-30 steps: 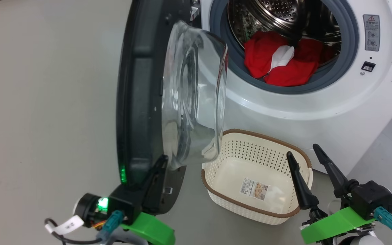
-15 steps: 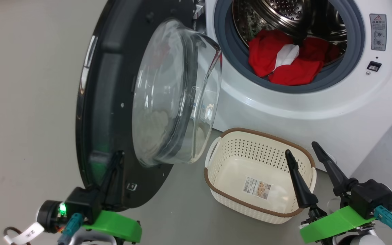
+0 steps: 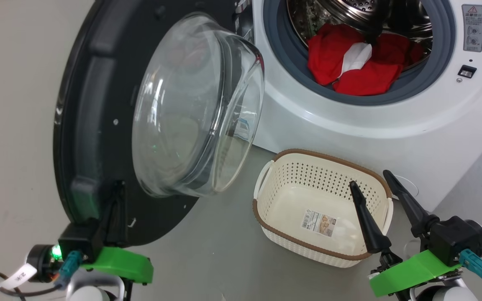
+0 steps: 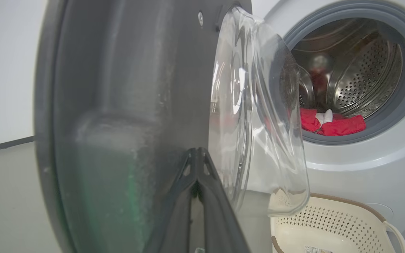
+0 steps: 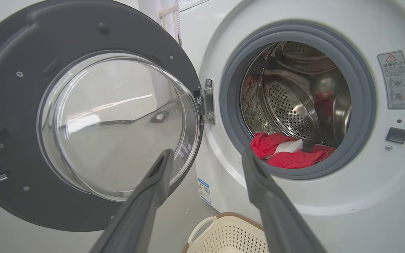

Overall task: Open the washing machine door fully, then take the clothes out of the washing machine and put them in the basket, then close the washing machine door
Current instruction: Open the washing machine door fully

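- Clothes (image 3: 352,62) in the head view lie bunched at the front lip of the drum (image 3: 349,16) of the washing machine (image 3: 349,129). They are red cloth with a white piece on top, probably soft and light, and likely to sag and trail when lifted. A pinch on a raised fold should serve. The basket (image 3: 266,225) stands on the floor (image 3: 224,251) just below, with nothing in it but a sticker (image 3: 319,223). The right claw (image 3: 370,179) hovers by its right end, fingers spread, holding nothing.
- Left wrist view: the left claw (image 4: 197,154) is closed, fingers together, laid against the inner face of the washing machine door (image 4: 118,105) near its lower rim. The door looks stiff and heavy and its glass bowl (image 4: 258,123) slippery, so the dark rim seems the safer place to push.
- Right wrist view: the door stands swung wide on its hinge (image 5: 206,100), the drum mouth is unobstructed, and the clothes sit low at the front.
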